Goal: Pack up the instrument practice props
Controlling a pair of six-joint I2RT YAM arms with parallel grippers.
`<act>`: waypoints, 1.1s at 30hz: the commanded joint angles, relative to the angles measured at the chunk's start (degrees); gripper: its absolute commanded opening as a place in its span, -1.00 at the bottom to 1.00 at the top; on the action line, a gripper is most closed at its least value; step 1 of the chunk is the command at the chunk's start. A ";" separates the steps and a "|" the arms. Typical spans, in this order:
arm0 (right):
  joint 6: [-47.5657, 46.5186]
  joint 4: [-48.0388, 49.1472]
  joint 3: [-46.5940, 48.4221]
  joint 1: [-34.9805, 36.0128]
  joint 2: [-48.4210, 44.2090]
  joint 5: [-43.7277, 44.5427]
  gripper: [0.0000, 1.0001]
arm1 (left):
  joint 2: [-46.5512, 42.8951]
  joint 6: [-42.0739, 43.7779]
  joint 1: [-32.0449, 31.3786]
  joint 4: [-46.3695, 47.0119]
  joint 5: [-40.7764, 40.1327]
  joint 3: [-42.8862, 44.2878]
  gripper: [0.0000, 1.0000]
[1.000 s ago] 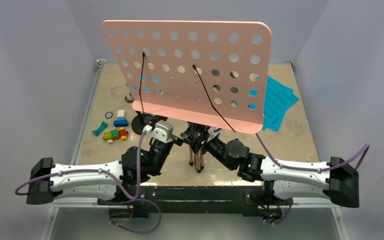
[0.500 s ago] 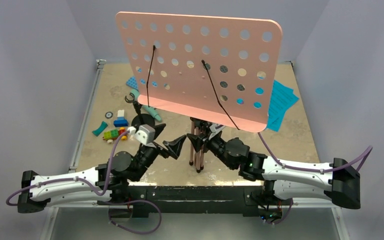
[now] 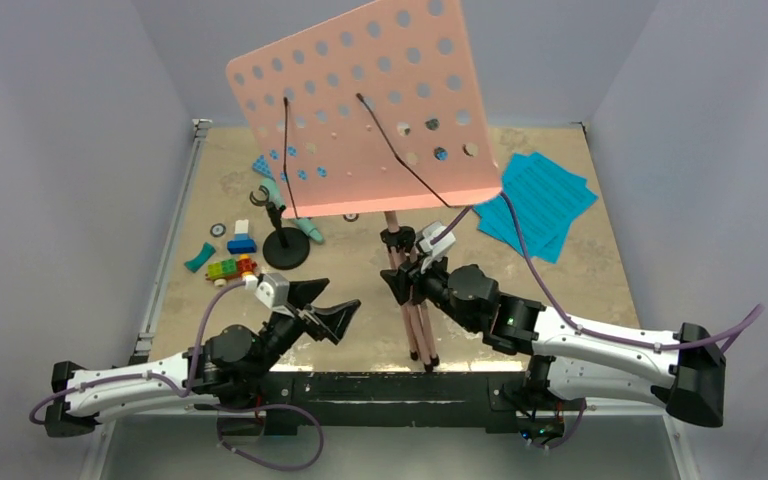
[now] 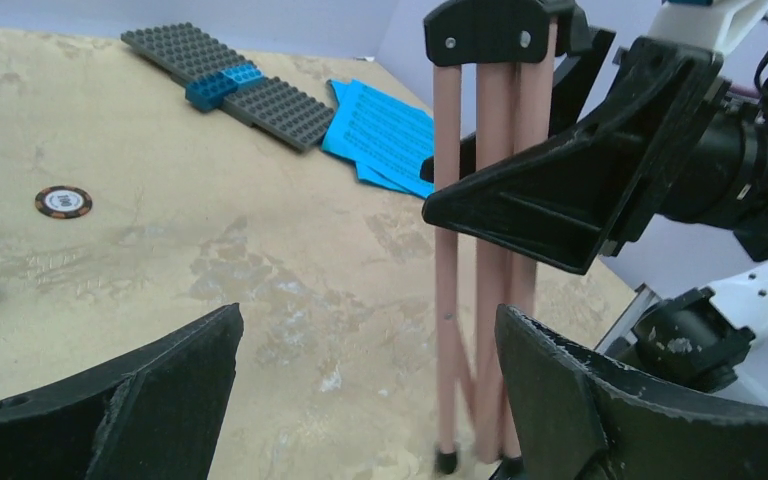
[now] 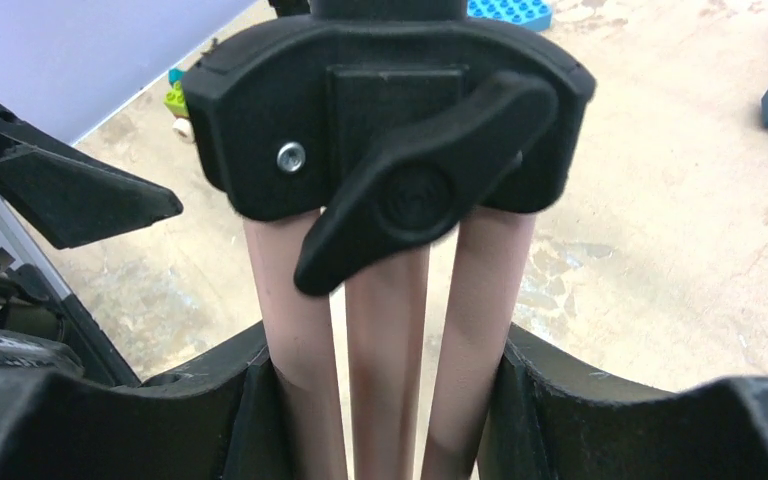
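Observation:
The pink music stand stands tilted, its perforated board (image 3: pixel 360 110) high over the table. Its folded tripod legs (image 3: pixel 415 320) are pressed together under a black collar (image 5: pixel 390 120). My right gripper (image 3: pixel 405 283) is shut on the legs (image 5: pixel 385 330) just below that collar. My left gripper (image 3: pixel 330 305) is open and empty, left of the legs (image 4: pixel 480 250) and apart from them. The cyan sheet-music pages (image 3: pixel 540 200) lie at the back right. The black round-base mic stand (image 3: pixel 285 247) stands at the left, with the mint-green microphone (image 3: pixel 310 231) lying behind it.
Small coloured bricks (image 3: pixel 230 255) lie at the left. A blue baseplate (image 3: pixel 265 165) shows behind the board, and grey baseplates (image 4: pixel 260 85) lie at the back. A small round disc (image 4: pixel 63 201) lies on the table. Grey walls close three sides.
My left gripper has drawn back toward the near edge, jaws open. The right gripper has kept hold, and the stand has tilted and turned, its board swinging up.

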 commanded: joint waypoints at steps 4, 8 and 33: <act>3.21 11.34 5.00 -0.95 -4.45 -2.66 -1.00 | 6.89 -4.11 -0.16 5.57 3.70 -0.48 1.00; 3.93 12.34 4.16 -0.98 -3.94 -2.80 -1.00 | 13.10 -3.88 -0.16 10.05 3.87 -0.89 1.00; 9.21 9.33 0.49 -0.93 -8.23 -2.32 -1.00 | 22.59 1.34 0.19 22.68 -3.18 -1.52 1.00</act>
